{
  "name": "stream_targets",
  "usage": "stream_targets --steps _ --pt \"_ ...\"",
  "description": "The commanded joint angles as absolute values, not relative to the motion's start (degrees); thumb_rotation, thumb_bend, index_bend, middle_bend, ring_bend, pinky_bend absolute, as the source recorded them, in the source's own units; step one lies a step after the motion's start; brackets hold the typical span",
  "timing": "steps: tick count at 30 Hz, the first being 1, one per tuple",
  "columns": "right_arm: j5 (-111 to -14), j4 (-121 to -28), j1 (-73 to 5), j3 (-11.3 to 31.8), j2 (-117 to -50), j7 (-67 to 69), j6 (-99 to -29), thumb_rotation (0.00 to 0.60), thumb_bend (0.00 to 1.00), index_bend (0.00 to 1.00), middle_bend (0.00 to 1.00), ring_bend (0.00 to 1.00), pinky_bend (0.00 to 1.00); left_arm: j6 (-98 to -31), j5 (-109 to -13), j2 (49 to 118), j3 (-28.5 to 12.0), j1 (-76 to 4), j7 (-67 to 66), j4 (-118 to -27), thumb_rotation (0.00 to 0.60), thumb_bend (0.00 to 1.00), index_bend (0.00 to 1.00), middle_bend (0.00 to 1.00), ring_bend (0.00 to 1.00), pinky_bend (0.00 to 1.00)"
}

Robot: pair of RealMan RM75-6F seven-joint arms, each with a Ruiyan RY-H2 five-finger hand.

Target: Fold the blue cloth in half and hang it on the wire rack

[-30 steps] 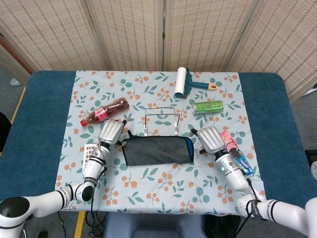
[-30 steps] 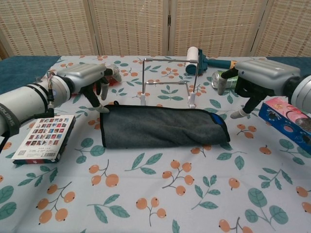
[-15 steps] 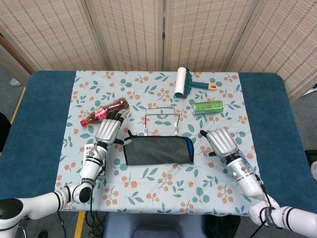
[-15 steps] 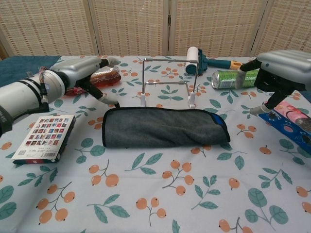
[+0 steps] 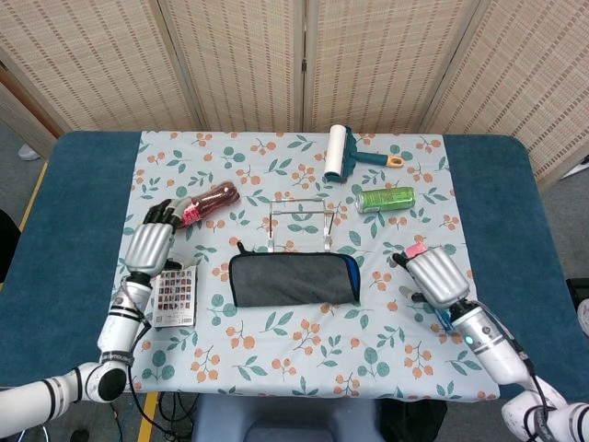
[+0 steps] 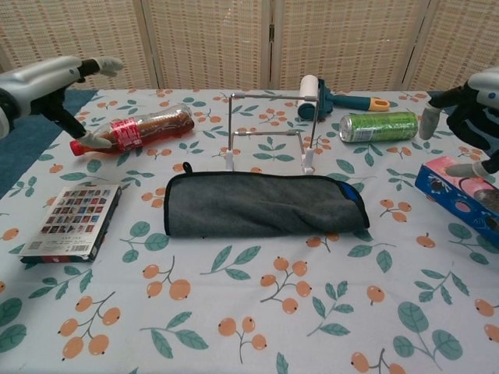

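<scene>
**Blue cloth lies folded flat in front of the wire rack**

The folded blue cloth with a grey top side is seen lying flat on the white tablecloth printed with orange fruit and green leaves. It is folded into a long strip, and a bright blue edge is shown at its right end. Nothing is touching it.

Just behind the cloth, the small silver wire rack is seen standing upright. Nothing is hung on it.

The left hand is held well away from the cloth, at the left side of the table, near the plastic cola bottle with a red label. Its fingers are spread apart and nothing is held in it. The right hand is held off to the right of the cloth, above the blue and pink box. Its fingers are bent a little but apart, and nothing is held in it either.

A small flat box with many tiny pictures on it is seen lying to the left of the cloth. Behind the rack, a green drink can is lying on its side, and a white lint roller with a teal handle is lying further back.
</scene>
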State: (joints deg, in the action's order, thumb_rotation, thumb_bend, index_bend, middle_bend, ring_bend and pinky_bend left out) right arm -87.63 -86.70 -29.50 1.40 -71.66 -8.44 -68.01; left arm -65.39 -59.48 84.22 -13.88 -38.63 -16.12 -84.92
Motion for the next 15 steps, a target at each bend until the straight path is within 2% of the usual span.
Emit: stream_targets --steps 1,8,15 --pt "-89.5 -85.7 -28.8 0.5 -70.8 -6.8 -69.1 0.6 0.2 0.43 0.72 0.72 0.97 -68.6 -61.9 80.1 -12.3 -35.1 -14.5 -88.4 0.6 0.09 0.02 0.0 0.0 0.1" --pt "-93.2 -83.5 -27.9 -0.9 -70.1 -4.6 -70.9 0.6 0.2 0.43 0.7 0.71 0.97 -74.2 -65.9 75.2 -10.1 -29.6 -12.1 -91.6 0.6 0.1 0.08 0.0 0.0 0.11" --pt "-96.3 -80.9 -28.5 -1.4 -71.0 -2.8 -71.4 0.6 0.17 0.43 0.67 0.66 0.94 -77.5 -69.2 71.8 -7.2 -25.3 -11.9 -93.2 0.6 0.1 0.09 0.0 0.0 0.11"
